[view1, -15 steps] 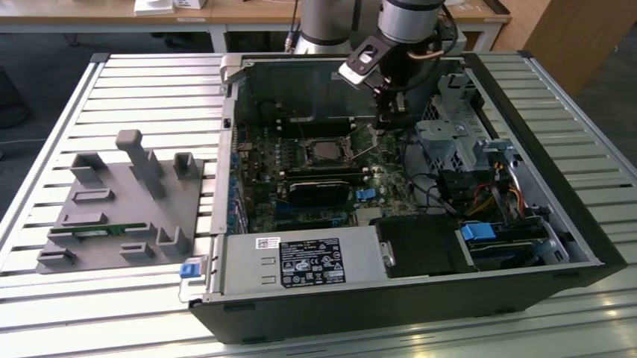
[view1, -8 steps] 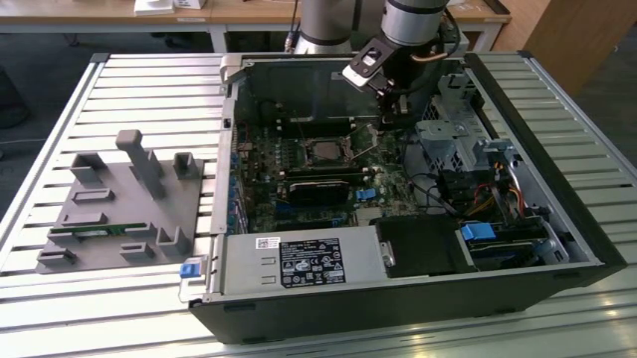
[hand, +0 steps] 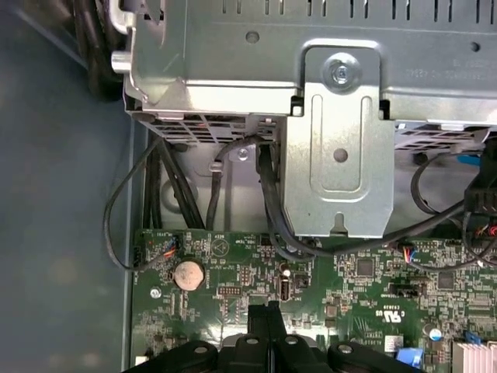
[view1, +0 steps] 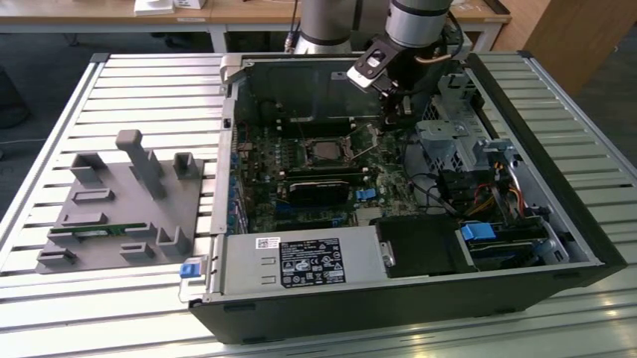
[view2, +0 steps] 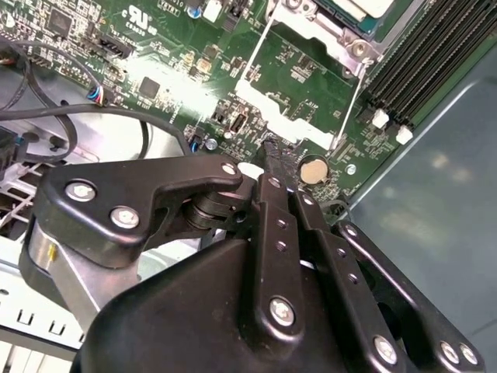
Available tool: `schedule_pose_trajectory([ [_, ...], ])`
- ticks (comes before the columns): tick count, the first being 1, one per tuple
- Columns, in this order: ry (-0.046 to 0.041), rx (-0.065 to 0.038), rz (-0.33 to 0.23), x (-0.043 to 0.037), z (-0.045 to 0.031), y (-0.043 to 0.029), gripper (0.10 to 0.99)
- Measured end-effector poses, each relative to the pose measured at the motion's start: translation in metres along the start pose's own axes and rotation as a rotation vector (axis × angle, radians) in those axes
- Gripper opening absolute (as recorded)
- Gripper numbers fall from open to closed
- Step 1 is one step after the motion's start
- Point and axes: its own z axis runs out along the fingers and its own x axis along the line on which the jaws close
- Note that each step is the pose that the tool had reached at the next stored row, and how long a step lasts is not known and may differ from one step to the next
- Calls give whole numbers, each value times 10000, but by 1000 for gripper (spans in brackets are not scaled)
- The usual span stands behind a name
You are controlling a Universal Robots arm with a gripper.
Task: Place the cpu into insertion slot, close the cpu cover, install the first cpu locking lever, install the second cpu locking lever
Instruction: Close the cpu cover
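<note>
- The hand hangs inside the open computer case, low over the green board near the case's 1 o'clock corner in the exterior view.
- Its fingers are pressed together with nothing between them. Both wrist views show just a thin seam between the tips.
- The tips sit right above the board, just beside a round coin battery.
- The cpu is in the insertion slot, roughly 8 o'clock from the hand in the exterior view and apart from it.
- In the second wrist view the cpu cover looks to stand open, tilted away from the chip's pale top.
- The open cover's thin frame sticks up at a slant on the slot's 3 o'clock side, between slot and hand.
- The long black memory slots run alongside the socket.
- The first wrist view has a silver drive cage with black cables drooping from it onto the board.
- The power supply fills the case's 7 o'clock corner.
- Everything stands on a slatted metal table, with a grey parts fixture at 9 o'clock from the case.
</note>
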Motion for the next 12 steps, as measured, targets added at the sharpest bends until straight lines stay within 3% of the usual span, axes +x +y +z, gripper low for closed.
schedule_pose_trajectory([
  [9, -1, 66, 2, 9, 94, 9, 106],
  [12, -4, 70, 1, 9, 95, -24, 106],
])
